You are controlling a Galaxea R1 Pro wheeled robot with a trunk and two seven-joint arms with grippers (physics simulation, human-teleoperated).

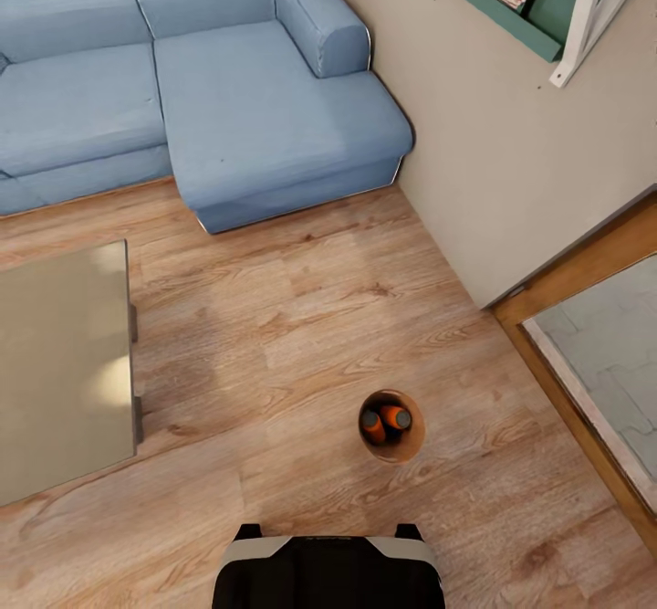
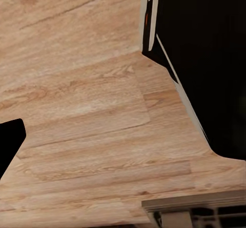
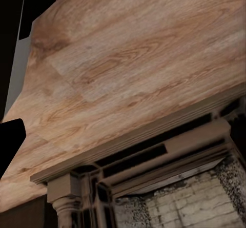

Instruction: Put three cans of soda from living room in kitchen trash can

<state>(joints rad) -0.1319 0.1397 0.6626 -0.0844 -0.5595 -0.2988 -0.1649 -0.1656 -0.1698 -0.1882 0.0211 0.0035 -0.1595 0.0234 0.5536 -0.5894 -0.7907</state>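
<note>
Closest to me in the head view is the dark top of my own base [image 1: 328,572], and just ahead of it on the wood floor [image 1: 301,317] stands the trash can [image 1: 391,425], upright, with two orange soda cans [image 1: 384,423] lying inside it against the tan lining; whether the dark blue one is down there too I cannot make out. So the bucket sits here in the living room, not the kitchen, and I judge the carry is what remains. Both arms seem tucked low: each wrist view looks along floorboards, with a dark sliver of finger at the edge, the left gripper [image 2: 9,145] and the right gripper [image 3: 10,141], and from that little I cannot tell whether either is spread or closed, nor that it holds anything. The right wrist view also catches the fireplace [image 3: 169,187] surround. Further off, the low grey table [image 1: 64,362] lies to my left, a wood-framed glass door [image 1: 593,353] to my right, and the blue corner sofa [image 1: 228,89] against the far wall. The risks I see: rolling forward would nudge the bucket over and spill the cans, a one-sided grasp on its rim could tip it, and a blue can may be left behind.
</note>
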